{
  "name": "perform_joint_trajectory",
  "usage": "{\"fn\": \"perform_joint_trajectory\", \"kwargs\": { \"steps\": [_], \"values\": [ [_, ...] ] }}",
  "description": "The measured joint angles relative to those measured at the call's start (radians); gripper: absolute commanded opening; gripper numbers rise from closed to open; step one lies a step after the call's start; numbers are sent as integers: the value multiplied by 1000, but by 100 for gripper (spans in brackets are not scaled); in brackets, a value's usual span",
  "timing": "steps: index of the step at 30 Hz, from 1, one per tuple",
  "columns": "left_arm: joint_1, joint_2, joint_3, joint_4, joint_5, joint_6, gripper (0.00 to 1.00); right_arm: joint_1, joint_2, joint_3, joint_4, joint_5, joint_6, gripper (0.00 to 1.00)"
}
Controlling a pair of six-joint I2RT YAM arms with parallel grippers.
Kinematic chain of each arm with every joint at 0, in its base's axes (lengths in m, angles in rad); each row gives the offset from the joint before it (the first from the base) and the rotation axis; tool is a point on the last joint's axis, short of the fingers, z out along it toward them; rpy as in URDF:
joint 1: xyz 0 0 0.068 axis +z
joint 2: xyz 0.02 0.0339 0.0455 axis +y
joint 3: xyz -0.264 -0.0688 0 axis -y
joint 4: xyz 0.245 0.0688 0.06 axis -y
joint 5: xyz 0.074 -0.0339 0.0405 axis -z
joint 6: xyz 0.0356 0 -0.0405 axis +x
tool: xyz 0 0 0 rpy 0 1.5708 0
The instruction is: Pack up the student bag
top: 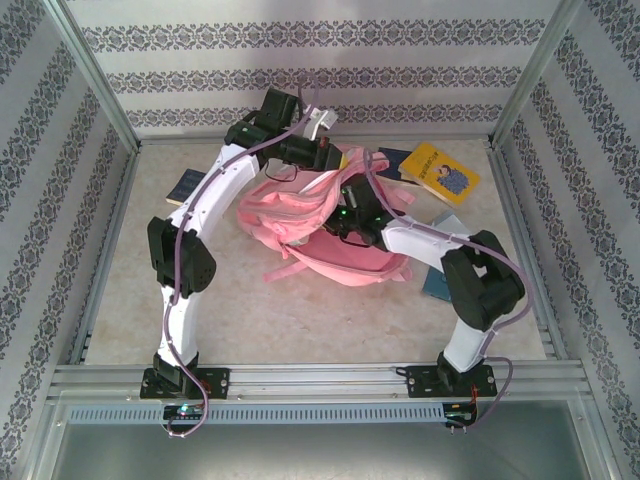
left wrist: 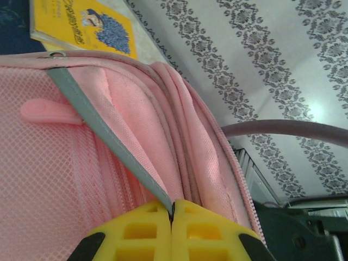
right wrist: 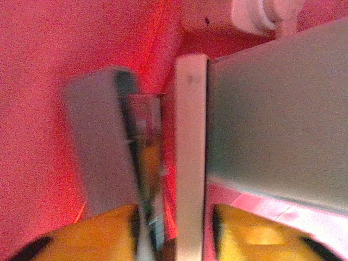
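The student bag (top: 330,250), a big pink backpack, lies in the middle of the table. My left gripper (top: 335,160) holds it at its far rim. In the left wrist view this gripper (left wrist: 172,215) is shut on a grey strap (left wrist: 103,130) of the student bag (left wrist: 163,125). My right gripper (top: 345,215) reaches down into the bag's opening. Inside the pink interior (right wrist: 54,54) the right gripper (right wrist: 174,234) has its jaws apart. A white-edged grey book (right wrist: 261,125) stands between them with a gap to the right finger. A blurred grey thing (right wrist: 100,141) is by the left finger.
A yellow book (top: 440,172) lies at the back right, beside a dark blue one (top: 395,160). Light blue books (top: 450,222) sit right of the bag. Another dark book (top: 187,186) lies at the far left. Metal frame rails (top: 520,250) edge the table.
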Motion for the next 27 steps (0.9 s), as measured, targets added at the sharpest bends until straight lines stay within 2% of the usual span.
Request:
{"fn": "perform_joint_trajectory", "kwargs": {
  "steps": [3,5,12,21,27],
  "values": [
    [6,18,9,-1,0,1,0,13,23,18,21,28,27,75],
    [7,24,11,-1,4,2,0,14,23,16,25,41,34,76],
    [8,24,14,-2,33,21,0,14,-59,-72,41,72,-42,74],
    [19,-20,-55,2,41,65,0,13,-406,-148,-260,173,-327,68],
    [17,-36,-104,-24,19,118,0,-8,-621,-177,-419,151,-475,65]
  ]
}}
